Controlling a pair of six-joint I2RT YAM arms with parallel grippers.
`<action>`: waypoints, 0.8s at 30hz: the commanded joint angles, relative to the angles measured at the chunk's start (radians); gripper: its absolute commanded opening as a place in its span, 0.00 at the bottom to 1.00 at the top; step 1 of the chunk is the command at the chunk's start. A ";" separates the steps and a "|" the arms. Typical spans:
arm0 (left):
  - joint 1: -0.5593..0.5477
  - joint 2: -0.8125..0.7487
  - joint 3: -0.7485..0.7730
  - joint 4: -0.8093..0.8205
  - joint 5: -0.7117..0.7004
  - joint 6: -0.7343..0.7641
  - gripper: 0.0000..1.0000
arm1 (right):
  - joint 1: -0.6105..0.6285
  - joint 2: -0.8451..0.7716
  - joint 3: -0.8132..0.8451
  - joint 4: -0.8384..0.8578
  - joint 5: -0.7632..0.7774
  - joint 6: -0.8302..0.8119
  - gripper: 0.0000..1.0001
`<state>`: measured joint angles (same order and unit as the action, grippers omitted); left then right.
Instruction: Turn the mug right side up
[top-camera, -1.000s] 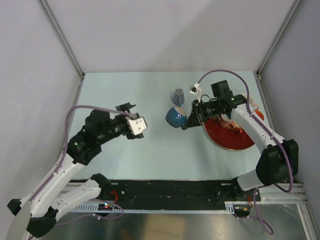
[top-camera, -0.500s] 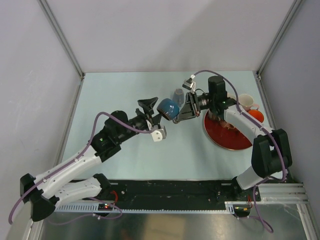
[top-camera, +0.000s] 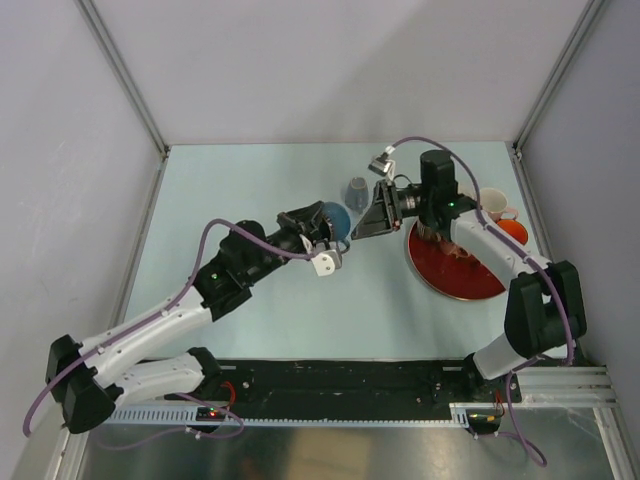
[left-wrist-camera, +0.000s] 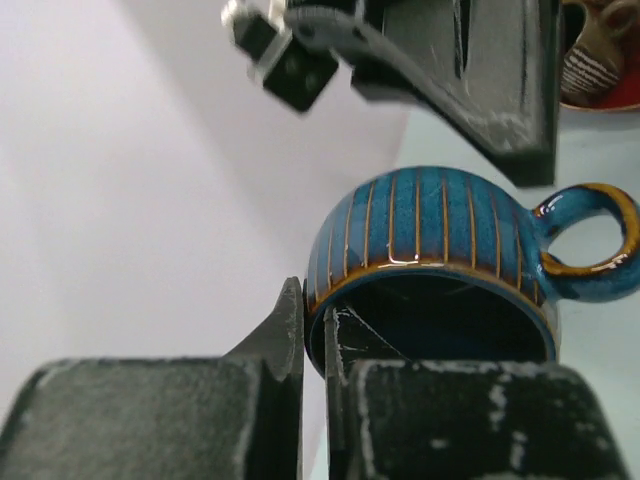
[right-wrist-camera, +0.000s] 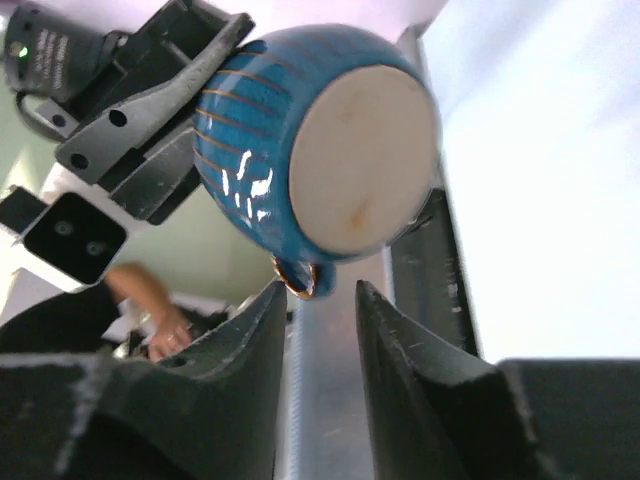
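One blue mug (left-wrist-camera: 430, 225), rim pinched in left jaws, right jaws parted beside its base

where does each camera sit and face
top external: above, behind the bases, looking down on the pale table; both arms show
left wrist: on the left arm, facing into the blue ribbed ceramic mug; left jaws pinch its rim
right wrist: on the right arm, facing that mug's pale base; right jaws show
shared: all three see the mug
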<state>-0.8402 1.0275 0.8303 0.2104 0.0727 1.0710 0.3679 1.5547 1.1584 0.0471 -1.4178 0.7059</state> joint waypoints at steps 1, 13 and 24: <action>0.006 -0.031 0.059 -0.072 -0.121 -0.126 0.00 | -0.111 -0.079 0.042 -0.228 0.229 -0.284 0.42; 0.055 0.263 0.529 -0.941 -0.148 -0.677 0.00 | 0.071 -0.307 0.073 -0.732 0.822 -1.263 0.50; 0.113 0.562 0.825 -1.247 -0.043 -0.862 0.00 | 0.337 -0.306 0.079 -0.691 1.076 -1.432 0.54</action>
<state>-0.7418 1.5864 1.5692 -0.9428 -0.0414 0.3122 0.6498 1.2343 1.2060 -0.6491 -0.4511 -0.6224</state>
